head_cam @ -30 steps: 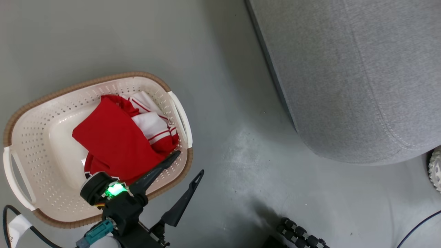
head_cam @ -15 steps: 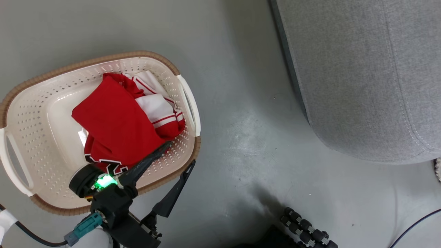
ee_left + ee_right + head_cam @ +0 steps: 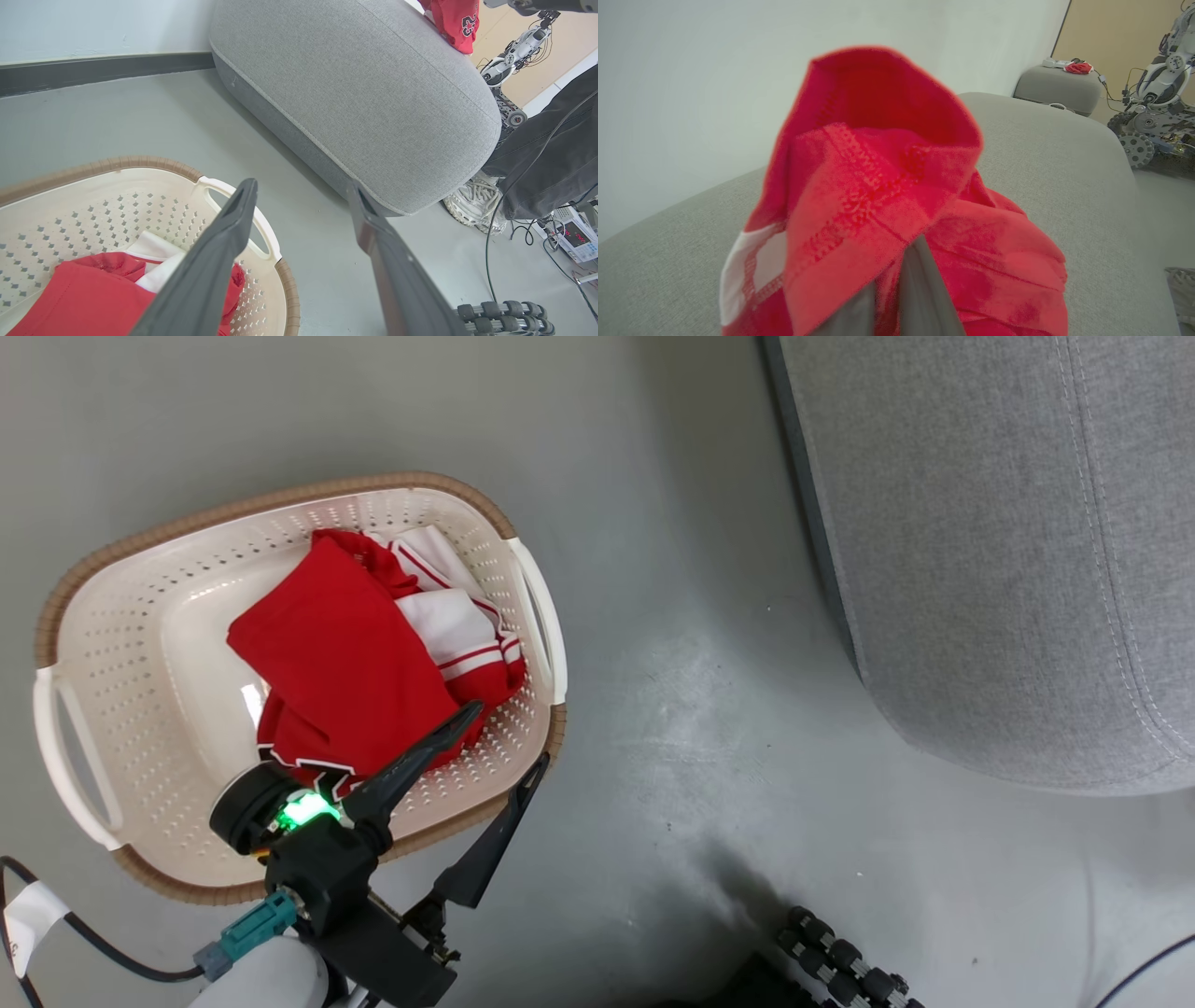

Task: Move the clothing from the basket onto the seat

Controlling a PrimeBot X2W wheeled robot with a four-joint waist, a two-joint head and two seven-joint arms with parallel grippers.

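Note:
The cream basket [image 3: 84, 616] stands on the floor at the left with red and white clothing [image 3: 345, 663] heaped in it. My left gripper [image 3: 507, 735] is open and straddles the basket's near right rim: one finger lies over the clothing, the other outside the wall. In the left wrist view the left gripper [image 3: 300, 186] gapes above the basket [image 3: 140, 163] and clothing [image 3: 88, 298], with the grey seat [image 3: 364, 93] beyond. My right gripper [image 3: 910, 252] is shut on a red jersey [image 3: 878, 186], held over the seat [image 3: 1064, 154]. The seat [image 3: 980, 569] fills the upper right.
Bare grey floor [image 3: 672, 728] separates basket and seat. Black rollers [image 3: 840, 961] sit near the bottom edge, a cable [image 3: 93, 961] at the lower left. A person's dark trouser leg [image 3: 551, 163] and white shoe [image 3: 476, 205] stand by the seat's end. Another robot [image 3: 1157, 102] stands at the far right.
The whole head picture has shifted, so the camera moved. Relative to the basket, my open left gripper has edged slightly further over the rim. The clothing lies as before.

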